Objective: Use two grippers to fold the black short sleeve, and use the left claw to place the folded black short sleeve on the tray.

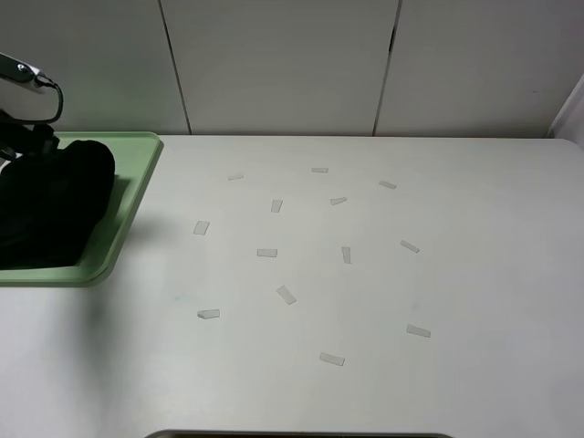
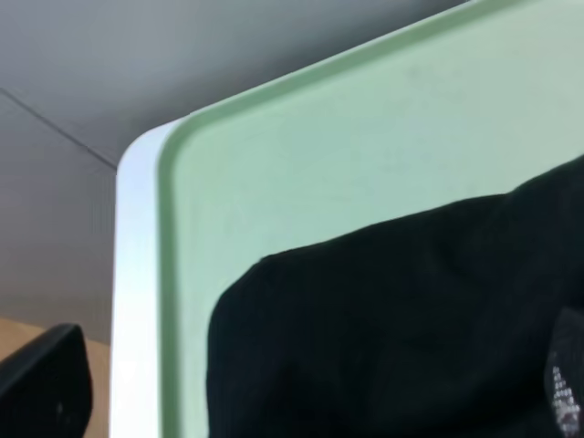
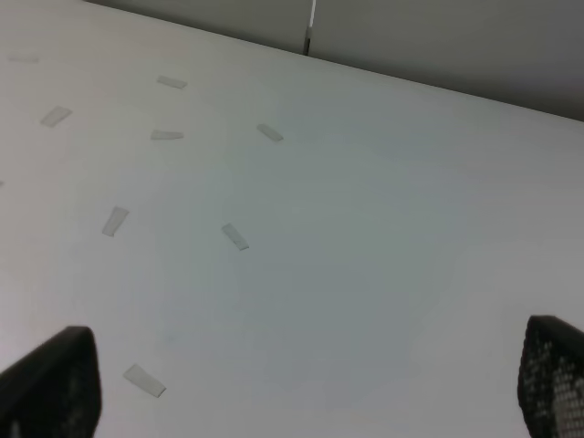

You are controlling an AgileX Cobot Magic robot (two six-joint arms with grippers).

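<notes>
The black short sleeve point(image 1: 50, 205) lies bunched and folded on the pale green tray point(image 1: 137, 196) at the table's far left. Only the silver-grey wrist and looped cable of the left claw's arm point(image 1: 23, 78) show above the tray's back corner. In the left wrist view my left gripper point(image 2: 306, 401) is open, with one fingertip point(image 2: 50, 383) off the tray's rim point(image 2: 319, 155) and the other over the shirt point(image 2: 392, 319). My right gripper point(image 3: 297, 383) is open over bare table, holding nothing, and is out of the exterior view.
Several small white paper scraps point(image 1: 286, 294) are scattered over the middle of the white table; some appear in the right wrist view point(image 3: 235, 236). Grey wall panels stand behind the table. A dark edge point(image 1: 301, 434) runs along the table's front.
</notes>
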